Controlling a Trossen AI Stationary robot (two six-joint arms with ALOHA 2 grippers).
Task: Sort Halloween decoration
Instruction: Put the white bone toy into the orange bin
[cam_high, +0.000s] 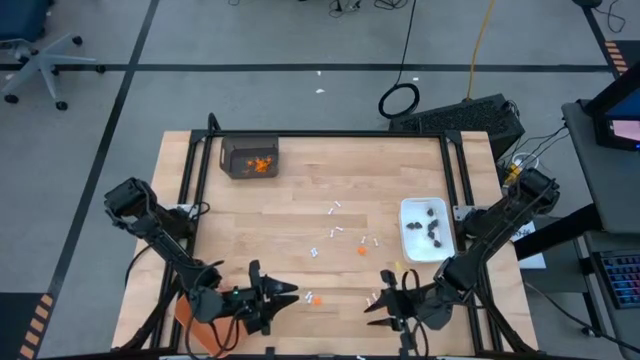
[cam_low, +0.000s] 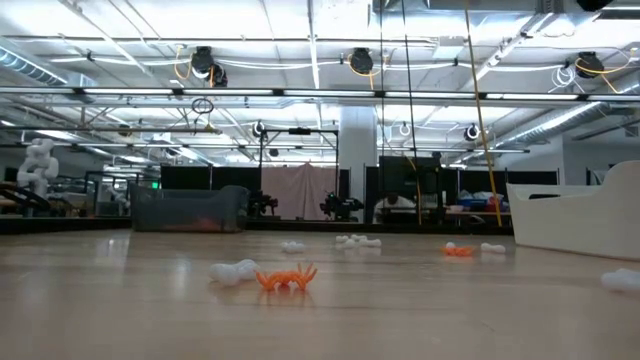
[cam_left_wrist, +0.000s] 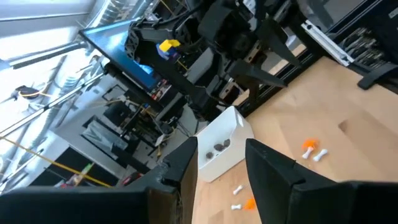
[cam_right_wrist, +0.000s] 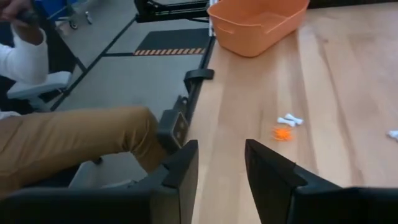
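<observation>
Both arms hover well above the near edge of the bench (cam_high: 300, 190). The left gripper (cam_high: 285, 296) and the right gripper (cam_high: 378, 300) face each other with fingers parted, grasping nothing. An orange bit (cam_high: 316, 298) and small white sticks (cam_high: 308, 294) lie between them. More white sticks (cam_high: 334, 209) scatter across the middle. Dark brown-black bits (cam_high: 432, 226) rest in the white dish (cam_high: 408, 244) by the right edge. Further orange bits (cam_high: 262, 164) fill a dark bin (cam_high: 228, 158) near the far-left corner. An orange tray (cam_right_wrist: 255, 28) stands at the near-left corner.
</observation>
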